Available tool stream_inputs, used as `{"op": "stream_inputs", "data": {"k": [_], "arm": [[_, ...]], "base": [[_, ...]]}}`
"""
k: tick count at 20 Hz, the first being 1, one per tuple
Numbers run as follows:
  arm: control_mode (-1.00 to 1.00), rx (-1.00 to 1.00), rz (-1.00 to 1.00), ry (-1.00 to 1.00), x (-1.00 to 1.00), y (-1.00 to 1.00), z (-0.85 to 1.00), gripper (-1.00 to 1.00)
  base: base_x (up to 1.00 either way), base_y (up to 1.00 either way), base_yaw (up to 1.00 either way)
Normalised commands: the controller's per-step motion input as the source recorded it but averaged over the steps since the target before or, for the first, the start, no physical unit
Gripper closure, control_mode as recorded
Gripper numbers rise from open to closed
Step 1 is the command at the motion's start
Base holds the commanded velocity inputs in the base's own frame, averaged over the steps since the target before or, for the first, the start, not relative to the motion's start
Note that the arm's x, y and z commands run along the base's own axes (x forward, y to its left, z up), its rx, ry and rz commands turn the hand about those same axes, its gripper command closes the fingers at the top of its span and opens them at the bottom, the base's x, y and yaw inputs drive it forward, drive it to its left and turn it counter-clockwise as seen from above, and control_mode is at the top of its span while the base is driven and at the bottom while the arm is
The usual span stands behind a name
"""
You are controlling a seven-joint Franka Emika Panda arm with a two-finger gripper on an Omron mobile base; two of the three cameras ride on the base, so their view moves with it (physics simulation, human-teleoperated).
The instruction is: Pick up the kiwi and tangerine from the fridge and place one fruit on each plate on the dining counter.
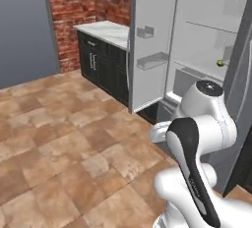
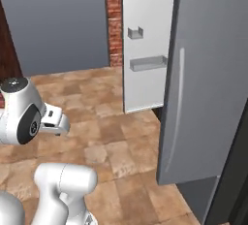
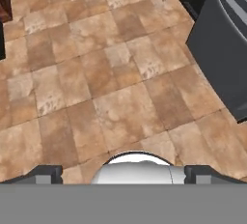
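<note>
The fridge [image 1: 197,35] stands open at the right, its white interior and glass shelves showing. A small lime-green kiwi [image 1: 220,63] sits on a shelf deep inside. The left fridge door [image 2: 145,49] is swung wide, with translucent bins on its inner face. The grey right door [image 2: 208,73] stands close on my right. My gripper [image 3: 124,175] is open and empty, with its fingertips [image 3: 46,174] wide apart. It points down at the tiled floor, short of the fridge and well below the kiwi. The tangerine, plates and dining counter are out of view.
A wall counter [image 1: 106,33] with a pale top and dark cabinets runs along the brick wall [image 1: 69,6] left of the fridge. Brown floor tiles [image 1: 59,138] spread open to the left. The lower fridge front [image 3: 222,49] juts out at the right.
</note>
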Motion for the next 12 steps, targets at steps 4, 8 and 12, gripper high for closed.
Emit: {"op": "stream_inputs", "data": {"k": [4,8,12], "arm": [[1.0,0.0,0.0,0.0,0.0,0.0,0.0,-1.0],[1.0,0.0,0.0,0.0,0.0,0.0,0.0,-1.0],[1.0,0.0,0.0,0.0,0.0,0.0,0.0,-1.0]], "base": [[1.0,0.59,-0.52],[1.0,0.64,-0.6],[0.88,0.61,-0.71]]}}
